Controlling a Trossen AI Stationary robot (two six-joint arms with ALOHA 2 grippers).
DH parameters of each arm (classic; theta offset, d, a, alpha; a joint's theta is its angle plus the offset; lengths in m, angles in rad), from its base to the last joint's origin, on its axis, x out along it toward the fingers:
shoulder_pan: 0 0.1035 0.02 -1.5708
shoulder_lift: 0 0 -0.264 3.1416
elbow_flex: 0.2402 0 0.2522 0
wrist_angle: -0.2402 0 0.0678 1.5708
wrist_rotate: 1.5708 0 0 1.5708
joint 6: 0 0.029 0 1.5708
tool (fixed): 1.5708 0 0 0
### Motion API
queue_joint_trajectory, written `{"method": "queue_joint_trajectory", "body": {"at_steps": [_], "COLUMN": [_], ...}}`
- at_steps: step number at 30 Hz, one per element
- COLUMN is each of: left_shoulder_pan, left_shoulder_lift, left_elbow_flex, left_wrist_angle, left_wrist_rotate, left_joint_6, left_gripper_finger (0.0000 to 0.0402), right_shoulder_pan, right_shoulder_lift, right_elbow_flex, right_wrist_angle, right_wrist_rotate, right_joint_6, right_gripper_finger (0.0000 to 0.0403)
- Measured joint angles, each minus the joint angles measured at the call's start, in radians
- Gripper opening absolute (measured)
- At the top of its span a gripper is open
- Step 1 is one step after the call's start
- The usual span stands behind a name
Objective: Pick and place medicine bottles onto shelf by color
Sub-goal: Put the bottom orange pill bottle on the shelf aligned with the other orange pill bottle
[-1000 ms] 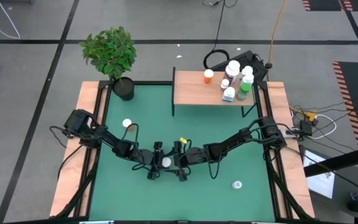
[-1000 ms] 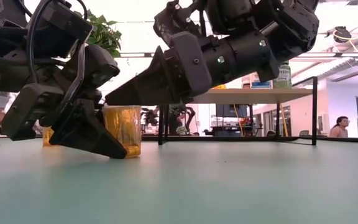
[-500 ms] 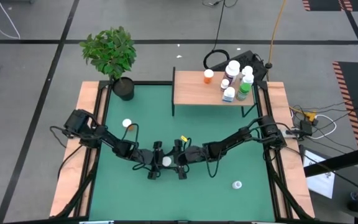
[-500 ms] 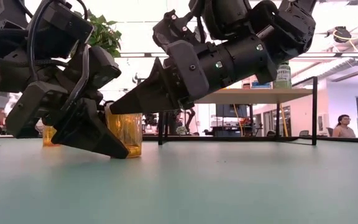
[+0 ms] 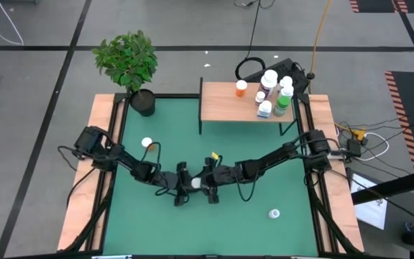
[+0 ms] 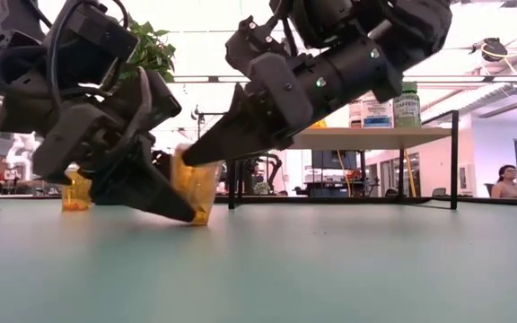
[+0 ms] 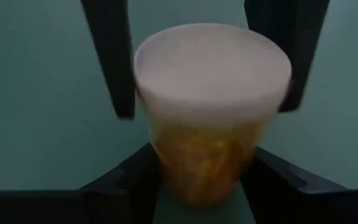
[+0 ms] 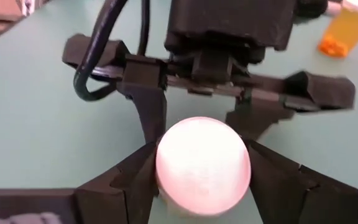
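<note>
An amber medicine bottle (image 5: 193, 185) with a white cap sits tilted at mid-table, between both grippers. My left gripper (image 5: 187, 185) comes from the left and is shut on its body. My right gripper (image 5: 201, 185) comes from the right, with its fingers against the cap. A second amber bottle (image 5: 147, 142) stands on the mat farther left. A white bottle (image 5: 274, 214) rests on the mat near the right front. The light-wood shelf (image 5: 221, 108) at the far edge carries an orange bottle (image 5: 241, 88) and several others (image 5: 272, 93). My left gripper pinches the bottle's amber body (image 7: 166, 168) between its two fingers, below the cap. The fingers (image 6: 151, 193) slant down from the table's left. The bottle leans over in the hold; whether its bottom edge (image 6: 201, 218) is on the mat I cannot tell. My right gripper has its two fingers on opposite sides of the white cap (image 8: 166, 168). The fingers (image 6: 214, 144) slant down from the table's right, facing the left gripper. The cap fills the gap between them.
A potted plant (image 5: 128, 61) stands at the far left corner. Wooden side rails (image 5: 85, 194) edge the green mat. A person (image 6: 508, 179) shows in the room behind. Bare mat lies toward the near edge.
My right gripper has drawn its fingers in from wide apart until they stand against the cap, and has tipped a little steeper. My left gripper has tipped flatter, so the amber bottle has gone from upright to tilted.
</note>
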Motion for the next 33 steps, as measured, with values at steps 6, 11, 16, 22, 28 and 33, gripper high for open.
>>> {"method": "queue_joint_trajectory", "body": {"at_steps": [6,11,16,22,28,33], "left_shoulder_pan": [0.006,0.027,0.05,0.062,0.034,0.026], "left_shoulder_lift": [-0.009,-0.023,-0.01,0.047,0.055,0.057], "left_elbow_flex": [-0.002,-0.006,-0.005,-0.002,-0.003,-0.004], "left_wrist_angle": [0.0,0.011,0.038,0.065,0.087,0.128], "left_wrist_rotate": [-0.111,-0.163,-0.264,-0.383,-0.387,-0.359], "left_joint_6": [-0.201,-0.209,-0.289,-0.442,-0.448,-0.419], "left_gripper_finger": [0.0226,0.0282,0.0319,0.0325,0.0326,0.0326], "right_shoulder_pan": [-0.02,-0.046,-0.122,-0.297,-0.489,-0.594], "right_shoulder_lift": [-0.121,-0.266,-0.473,-0.552,-0.57,-0.565], "right_elbow_flex": [-0.001,0.0,0.089,0.359,0.377,0.316], "right_wrist_angle": [-0.172,-0.365,-0.671,-1.062,-1.182,-1.167], "right_wrist_rotate": [0.005,0.002,0.11,0.33,0.37,0.339], "right_joint_6": [0.035,0.031,-0.01,0.028,0.066,0.072], "right_gripper_finger": [0.0208,0.0207,0.0207,0.0206,0.0206,0.0206]}}
